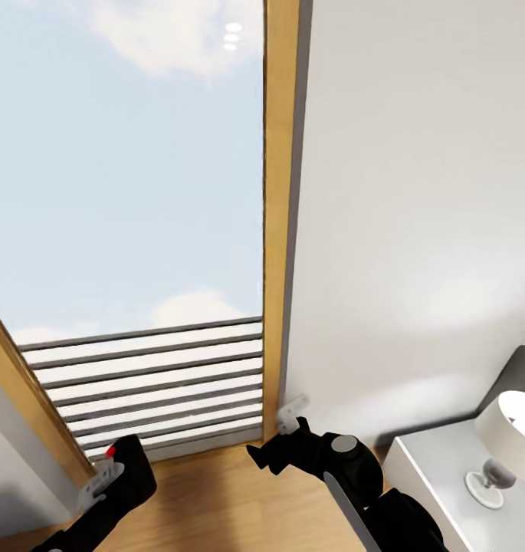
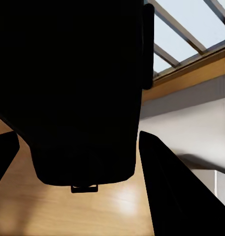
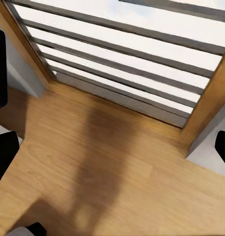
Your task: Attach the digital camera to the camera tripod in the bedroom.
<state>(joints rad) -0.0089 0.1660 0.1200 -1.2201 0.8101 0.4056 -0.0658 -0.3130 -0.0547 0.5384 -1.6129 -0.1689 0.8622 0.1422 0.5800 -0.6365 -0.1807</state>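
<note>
The digital camera point(image 1: 130, 469), a small black box with a red dot on top, sits in my left gripper point(image 1: 113, 471) at the lower left of the head view. In the left wrist view its dark body point(image 2: 78, 88) lies between the two black fingers point(image 2: 164, 187), which are shut on it. My right gripper point(image 1: 277, 435) hangs low in the middle, above the wood floor near the window corner. Its fingers point(image 3: 4, 157) stand wide apart at the edges of the right wrist view, with nothing between them. The camera tripod is out of view.
A tall window with a wooden frame point(image 1: 280, 230) and grey horizontal rails point(image 1: 155, 383) lies ahead, beside a white wall point(image 1: 415, 230). A white nightstand point(image 1: 427, 471) with a table lamp point(image 1: 507, 441) stands at the lower right. Light wood floor point(image 3: 112, 162) lies below.
</note>
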